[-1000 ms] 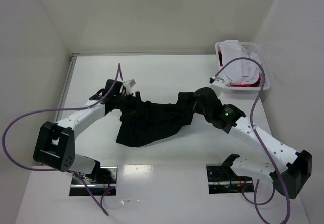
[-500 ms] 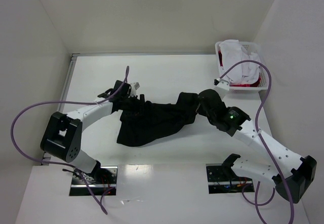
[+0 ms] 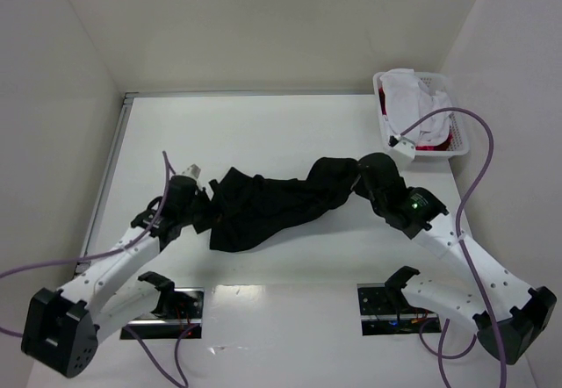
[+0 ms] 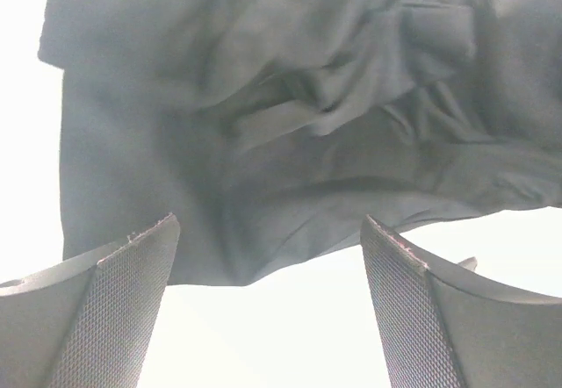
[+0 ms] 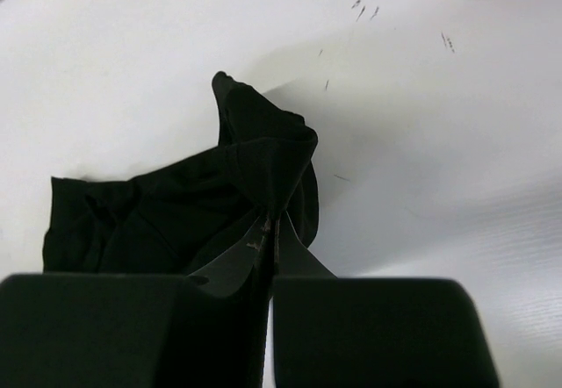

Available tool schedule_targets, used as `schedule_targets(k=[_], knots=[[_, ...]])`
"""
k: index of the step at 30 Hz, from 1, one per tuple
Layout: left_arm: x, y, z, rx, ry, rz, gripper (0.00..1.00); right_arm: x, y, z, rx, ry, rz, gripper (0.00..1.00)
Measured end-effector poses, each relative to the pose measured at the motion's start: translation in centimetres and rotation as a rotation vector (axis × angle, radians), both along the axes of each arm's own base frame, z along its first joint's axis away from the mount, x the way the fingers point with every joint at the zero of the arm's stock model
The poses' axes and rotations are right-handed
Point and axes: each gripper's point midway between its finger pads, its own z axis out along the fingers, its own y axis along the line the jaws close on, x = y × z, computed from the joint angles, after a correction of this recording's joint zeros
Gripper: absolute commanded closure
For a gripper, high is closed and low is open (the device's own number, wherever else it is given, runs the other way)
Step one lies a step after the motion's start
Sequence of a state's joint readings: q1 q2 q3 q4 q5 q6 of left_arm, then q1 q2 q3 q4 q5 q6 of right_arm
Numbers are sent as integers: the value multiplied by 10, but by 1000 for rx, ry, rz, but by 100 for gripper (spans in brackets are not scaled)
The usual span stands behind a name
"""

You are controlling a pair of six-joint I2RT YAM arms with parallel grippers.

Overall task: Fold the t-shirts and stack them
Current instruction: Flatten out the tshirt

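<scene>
Top external view is showing the left arm (image 3: pixel 123 261) reaching up from the near left corner across the white table (image 3: pixel 263 129), with the left gripper (image 3: pixel 202 212) sitting at the left end of the black t-shirt (image 3: pixel 263 208). Left wrist view is showing its two fingers (image 4: pixel 123 305) standing wide apart with nothing between them, and the crumpled dark cloth is lying on the table just ahead of the tips.

The black t-shirt is lying bunched in a long, wrinkled band across the middle of the table, running from the left gripper up and rightward. Its lower edge is sagging toward the near side, and its right end is rising into a small hump.

At that hump the right gripper (image 3: pixel 358 177) is pinching the cloth. Right wrist view is showing the jaws pressed together on a fold of the shirt, which is standing up in a peak above the tabletop.

Farther right, at the far right corner, a white lattice basket (image 3: pixel 378 81) is holding rumpled white t-shirts (image 3: pixel 413 98), and a strip of red cloth (image 3: pixel 432 147) is showing at its near side.
</scene>
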State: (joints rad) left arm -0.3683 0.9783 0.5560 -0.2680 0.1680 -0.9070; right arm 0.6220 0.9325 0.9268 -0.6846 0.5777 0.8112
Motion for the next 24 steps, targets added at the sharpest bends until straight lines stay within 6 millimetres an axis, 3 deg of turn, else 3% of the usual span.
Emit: schedule_targets(k=[6,12,24], knots=[[-30,26,-9,-82,6,213,12,1,-9,5,7,-16,-26,100],[-41,40,-2,-181,-56,339,15,6,-10,4,-7,-18,-26,100],[-52,47,-48,-80,114,381,21,16,-7,-1,-41,-14,-13,99]])
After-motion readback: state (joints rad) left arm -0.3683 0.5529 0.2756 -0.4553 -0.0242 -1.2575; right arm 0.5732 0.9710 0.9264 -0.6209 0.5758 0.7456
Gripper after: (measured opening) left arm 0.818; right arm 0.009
